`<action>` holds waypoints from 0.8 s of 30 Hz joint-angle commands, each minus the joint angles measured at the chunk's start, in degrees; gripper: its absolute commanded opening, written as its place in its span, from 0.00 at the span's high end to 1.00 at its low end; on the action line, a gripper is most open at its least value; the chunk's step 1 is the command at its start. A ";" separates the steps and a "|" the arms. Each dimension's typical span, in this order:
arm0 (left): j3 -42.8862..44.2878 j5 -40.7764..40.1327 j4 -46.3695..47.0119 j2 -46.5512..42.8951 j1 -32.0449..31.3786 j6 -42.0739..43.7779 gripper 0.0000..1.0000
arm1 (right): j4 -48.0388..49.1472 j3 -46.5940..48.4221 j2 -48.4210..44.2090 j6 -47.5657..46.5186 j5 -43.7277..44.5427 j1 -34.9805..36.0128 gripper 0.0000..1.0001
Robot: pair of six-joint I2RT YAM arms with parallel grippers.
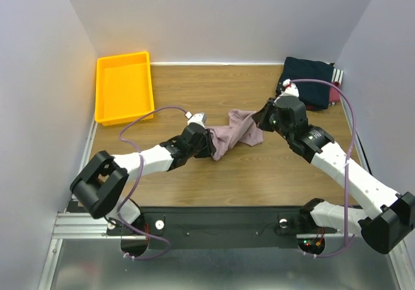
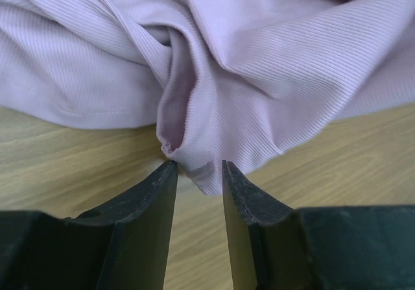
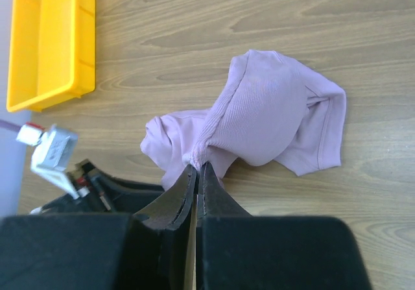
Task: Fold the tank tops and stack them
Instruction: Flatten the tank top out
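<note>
The dusty pink tank top (image 1: 235,133) is lying crumpled on the bench (image 1: 259,180), bunched between the two grippers. The right gripper (image 3: 198,168) is pinching a ridge of its cloth, jaws closed on it. The left gripper (image 2: 198,167) is standing open, a folded hem sitting just at its tips, unclamped. To spread it well, the left should probably be taking one layer at that hem. The folded navy and maroon tops (image 1: 310,82) are waiting beyond the right gripper.

Pink tank top (image 1: 235,134), ribbed, crumpled in a bunched heap at mid-table; navy tank top (image 1: 310,81), folded, at far right corner, maroon tank top (image 1: 334,95) showing at its right edge.
</note>
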 commanded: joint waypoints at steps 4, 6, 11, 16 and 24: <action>6.90 -3.97 1.27 7.77 -0.05 -0.32 0.60 | -0.33 4.11 -0.36 -1.54 2.10 0.27 1.00; 8.92 -4.24 1.10 11.11 0.48 -0.31 0.69 | -0.42 5.08 -0.36 -1.80 2.10 0.27 1.00; 14.62 -5.12 -0.57 14.46 2.32 0.30 1.00 | -1.82 7.89 -0.27 -3.03 2.62 0.27 1.00; 19.73 -7.57 -4.26 10.60 7.14 1.88 1.00 | -3.14 9.56 -0.88 -4.09 5.17 0.27 1.00; 28.42 -11.09 -10.06 -0.29 13.57 4.96 1.00 | -5.34 12.20 -2.46 -5.76 7.90 0.27 1.00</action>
